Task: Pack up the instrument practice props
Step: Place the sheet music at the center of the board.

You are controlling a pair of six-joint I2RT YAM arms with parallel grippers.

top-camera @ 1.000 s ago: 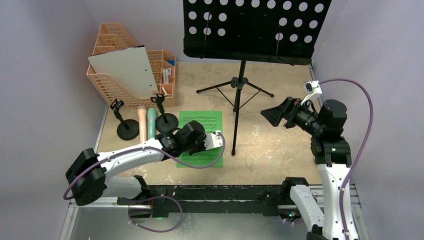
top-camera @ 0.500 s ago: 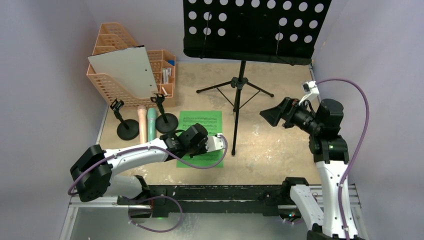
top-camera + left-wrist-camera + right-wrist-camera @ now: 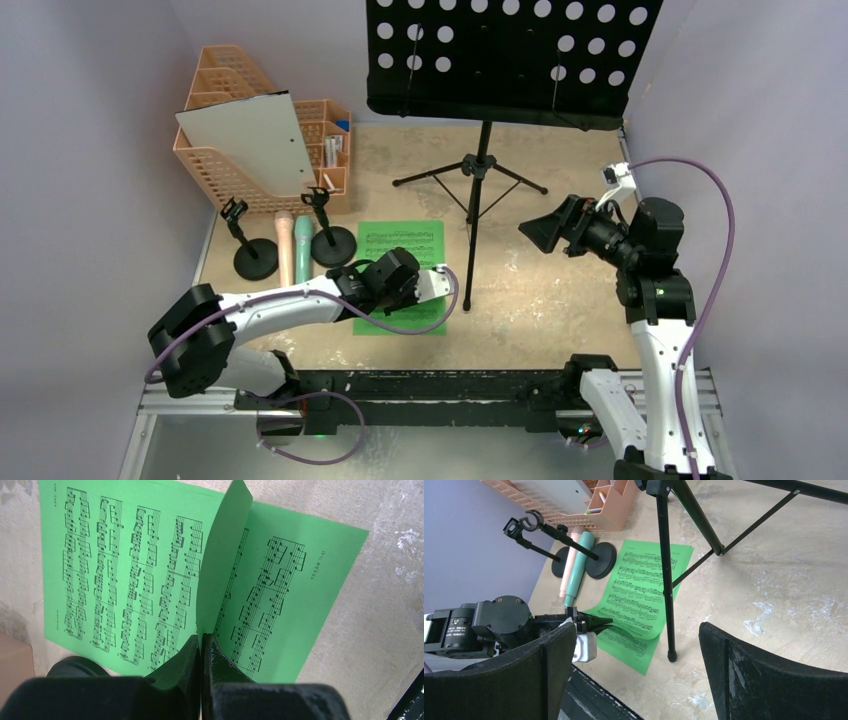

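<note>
Left wrist: top green page (image 3: 222, 555), curled edge pinched within left tool (image 3: 201, 644)

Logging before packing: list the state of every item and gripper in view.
Upper green sheet-music page: edge lifted, pinched.
Lower green page: flat.
Black perforated music stand: upright.
Pink and mint toy microphones: lying flat.
Two black round-based holders: upright, empty.
Left gripper: shut on upper page.
Right gripper: open, empty.

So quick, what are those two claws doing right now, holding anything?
Left gripper: closed, pinching the edge of the top green sheet-music page.
Right gripper: open, holding nothing.
</note>
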